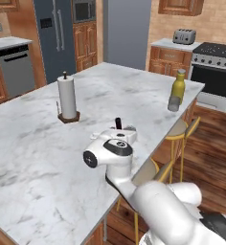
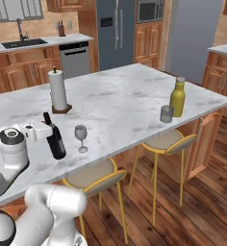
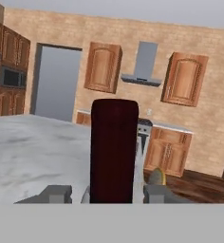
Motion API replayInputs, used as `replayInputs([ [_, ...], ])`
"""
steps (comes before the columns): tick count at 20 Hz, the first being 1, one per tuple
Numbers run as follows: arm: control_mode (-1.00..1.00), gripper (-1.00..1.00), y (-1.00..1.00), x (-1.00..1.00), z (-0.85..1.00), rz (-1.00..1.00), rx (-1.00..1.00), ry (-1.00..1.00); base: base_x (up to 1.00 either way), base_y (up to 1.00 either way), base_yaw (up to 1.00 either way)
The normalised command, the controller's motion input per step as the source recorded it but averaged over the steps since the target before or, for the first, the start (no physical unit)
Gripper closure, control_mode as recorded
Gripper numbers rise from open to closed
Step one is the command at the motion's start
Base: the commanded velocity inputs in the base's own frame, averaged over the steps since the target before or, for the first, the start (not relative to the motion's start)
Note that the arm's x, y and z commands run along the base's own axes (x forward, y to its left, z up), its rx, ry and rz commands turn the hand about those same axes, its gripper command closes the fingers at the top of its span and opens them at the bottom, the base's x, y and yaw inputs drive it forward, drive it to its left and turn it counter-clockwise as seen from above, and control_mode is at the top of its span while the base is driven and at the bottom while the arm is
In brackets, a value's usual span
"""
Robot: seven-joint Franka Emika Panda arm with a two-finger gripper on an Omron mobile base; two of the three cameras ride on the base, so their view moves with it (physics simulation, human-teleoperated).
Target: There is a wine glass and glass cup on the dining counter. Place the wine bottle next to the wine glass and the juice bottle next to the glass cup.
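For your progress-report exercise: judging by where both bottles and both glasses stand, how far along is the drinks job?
Done: the juice bottle stands right beside the glass cup on the dining counter. In hand: the gripper grips the wine bottle by its neck, slightly tilted, close to the wine glass. Left: set it upright there and let go.

left base view: my own arm hides most of the wine bottle [image 1: 118, 123]; just the neck top pokes out. hand view: bottle [image 3: 114, 151] cut off by the bottom edge, juice bottle [image 3: 156, 177] mostly hidden behind it. whether my fingers touch it, can't tell.
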Motion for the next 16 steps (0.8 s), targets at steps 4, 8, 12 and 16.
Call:
replayInputs([
  [4,-1.00,1.00,0.00,0.37,-0.14,-0.01,0.15,0.00,0.00,0.00,0.00],
  [8,-1.00,1.00,0.01,0.43,-0.17,-0.02,0.02,0.00,0.00,0.00,0.00],
  [12,-1.00,1.00,0.00,0.47,-0.18,-0.01,0.00,0.00,0.00,0.00,0.00],
  [16,-1.00,1.00,0.02,0.47,-0.20,0.00,0.00,0.00,0.00,0.00,0.00],
])
